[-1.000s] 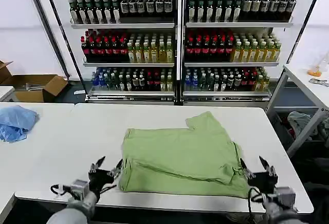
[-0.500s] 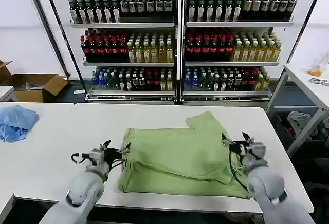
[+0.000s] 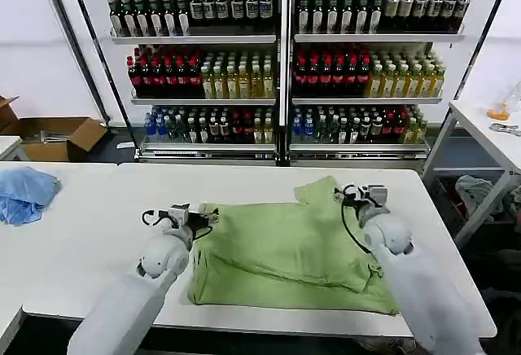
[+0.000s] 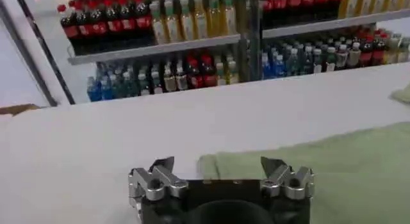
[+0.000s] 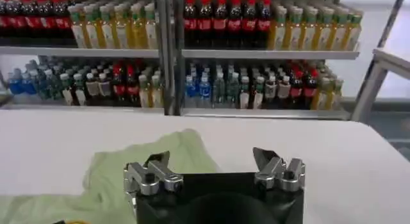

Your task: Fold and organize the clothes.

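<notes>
The light green shirt [image 3: 285, 241] lies partly folded on the white table [image 3: 98, 208], with one flap reaching toward the far edge. My left gripper [image 3: 205, 219] is open at the shirt's far left corner. In the left wrist view that gripper [image 4: 218, 164] hovers low over the table, and the shirt's [image 4: 320, 161] corner lies between its fingers. My right gripper [image 3: 343, 196] is open beside the far right flap. In the right wrist view it [image 5: 210, 157] holds nothing, with the shirt's [image 5: 122, 171] flap just ahead of one finger.
A light blue cloth [image 3: 24, 192] lies on the table at the far left. Shelves of bottles [image 3: 281, 62] stand behind the table. A cardboard box [image 3: 61, 135] sits on the floor at the left. A second table [image 3: 496, 139] and a fabric heap [image 3: 480, 192] are at the right.
Both arms have reached forward from the table's near edge to the shirt's far side, the left to the far left corner and the right to the far right flap. Both grippers stay open.
</notes>
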{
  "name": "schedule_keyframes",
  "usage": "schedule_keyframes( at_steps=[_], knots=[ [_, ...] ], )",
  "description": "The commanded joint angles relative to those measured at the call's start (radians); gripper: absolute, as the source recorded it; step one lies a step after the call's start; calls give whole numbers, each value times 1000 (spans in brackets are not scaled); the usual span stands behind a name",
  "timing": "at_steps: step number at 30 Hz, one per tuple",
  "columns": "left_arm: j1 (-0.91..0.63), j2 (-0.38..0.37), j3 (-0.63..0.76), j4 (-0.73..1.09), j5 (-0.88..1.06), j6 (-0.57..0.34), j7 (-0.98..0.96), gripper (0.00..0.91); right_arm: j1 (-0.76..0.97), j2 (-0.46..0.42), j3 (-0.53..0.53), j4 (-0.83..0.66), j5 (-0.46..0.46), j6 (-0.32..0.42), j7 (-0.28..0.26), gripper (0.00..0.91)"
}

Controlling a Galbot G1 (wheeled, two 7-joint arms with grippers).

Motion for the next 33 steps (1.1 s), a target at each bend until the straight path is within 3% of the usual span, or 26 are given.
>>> schedule_keyframes(
  at_steps=[1,2,4,5,6,9,10,11,12,13,14,25,33],
  knots=[
    [-97,-40,50,146,-8,7,-8,907,135,78,-53,-239,1,2,-28,907],
    [-95,-39,51,146,-9,7,-8,867,140,86,-53,-253,-2,3,-33,907],
    [-92,-37,51,144,-12,7,-7,635,147,100,-52,-287,-5,2,-39,907],
    [-90,-38,50,144,-15,7,-7,393,149,106,-50,-300,-5,2,-41,907],
    [-88,-38,49,144,-19,7,-7,272,150,111,-50,-310,-5,2,-42,907],
    [-81,-39,48,147,-29,7,-6,131,152,127,-42,-336,-4,0,-50,907],
    [-79,-39,47,146,-31,7,-5,91,152,132,-39,-342,-4,-2,-55,826],
    [-76,-39,47,145,-36,7,-4,71,151,135,-36,-345,-2,-3,-61,655],
    [-71,-39,46,143,-41,7,-3,60,150,140,-35,-348,-1,-5,-64,262],
    [-70,-38,46,141,-43,7,-2,60,149,143,-34,-353,0,-6,-65,50],
    [-66,-38,46,139,-47,7,-1,60,148,146,-33,-356,1,-6,-67,10],
    [-28,-28,12,96,-129,6,24,50,118,133,-35,-319,8,10,-89,0],
    [0,-10,-30,48,-185,-21,41,50,64,94,-37,-193,-11,62,-99,0]
  ],
)
